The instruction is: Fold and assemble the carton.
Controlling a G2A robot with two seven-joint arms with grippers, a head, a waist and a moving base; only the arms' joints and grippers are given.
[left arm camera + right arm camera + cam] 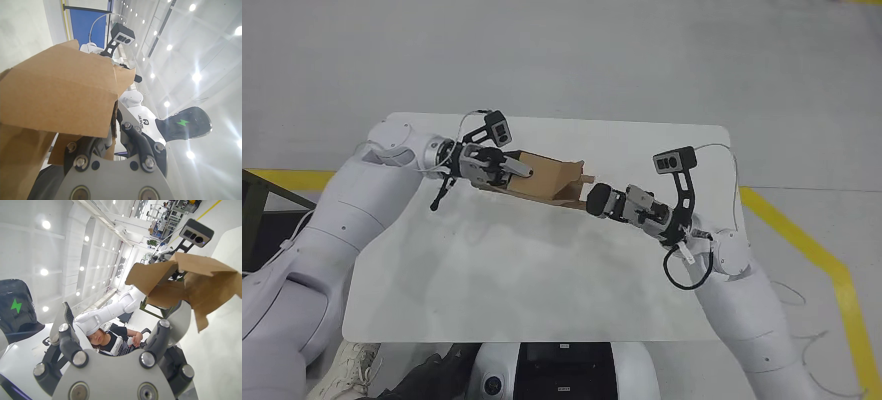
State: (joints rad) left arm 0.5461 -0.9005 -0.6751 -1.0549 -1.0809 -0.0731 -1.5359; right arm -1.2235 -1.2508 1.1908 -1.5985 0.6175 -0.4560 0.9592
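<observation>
A brown cardboard carton (550, 180), partly unfolded with loose flaps, is held above the far middle of the white table (492, 290). My left gripper (514, 172) is at its left end. In the left wrist view the carton (56, 91) looms close, and the left gripper (113, 130) is shut on one wall edge. My right gripper (589, 196) is at the carton's right end. In the right wrist view this gripper (122, 313) is open and wide. One finger (65, 313) stands free, while the other (179, 315) lies against a flap of the carton (204, 285).
The table's near half lies bare below both arms. Yellow floor tape (802, 240) runs past the table's right side. A dark frame (267, 195) stands off the left edge.
</observation>
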